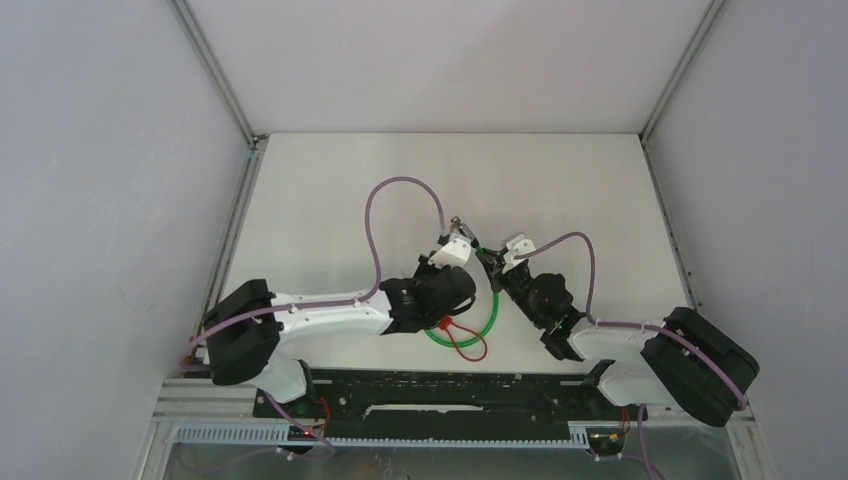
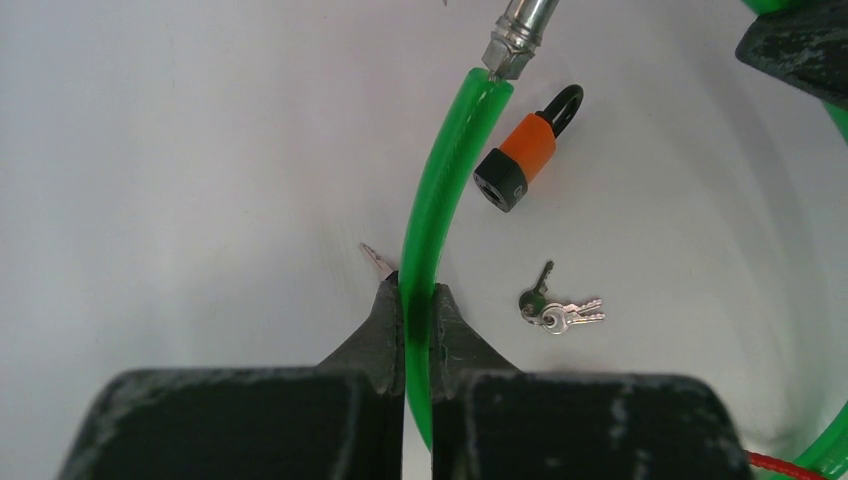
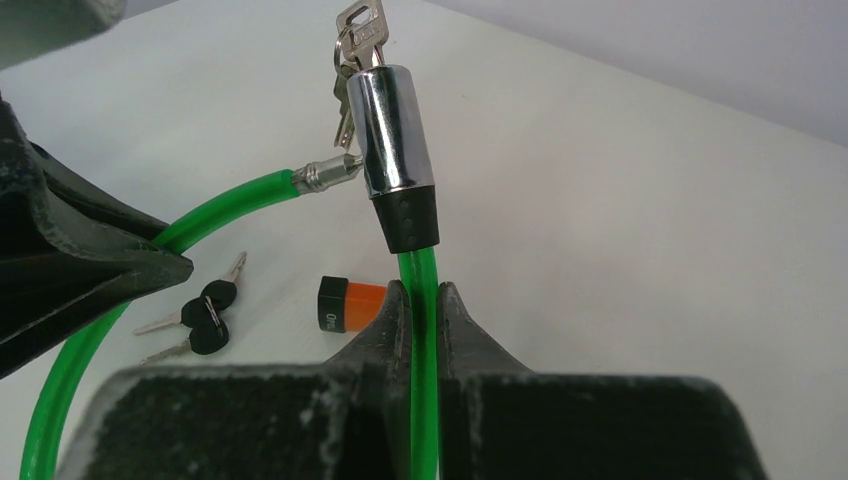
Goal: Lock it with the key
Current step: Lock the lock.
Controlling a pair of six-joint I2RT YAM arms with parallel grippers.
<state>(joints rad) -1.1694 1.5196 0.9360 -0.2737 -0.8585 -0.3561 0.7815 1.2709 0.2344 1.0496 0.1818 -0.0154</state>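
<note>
A green cable is clamped in my shut left gripper a short way below its metal pin end. My right gripper is shut on the same cable just under the chrome lock cylinder. That cylinder stands upright with a key in its top and more keys hanging from it. The pin end meets the cylinder's side; how deep it sits I cannot tell. In the top view both grippers face each other mid-table.
A spare key bunch and an orange and black padlock lie on the white table beneath the cable. A red cord lies by the cable loop. Grey walls enclose the table on three sides.
</note>
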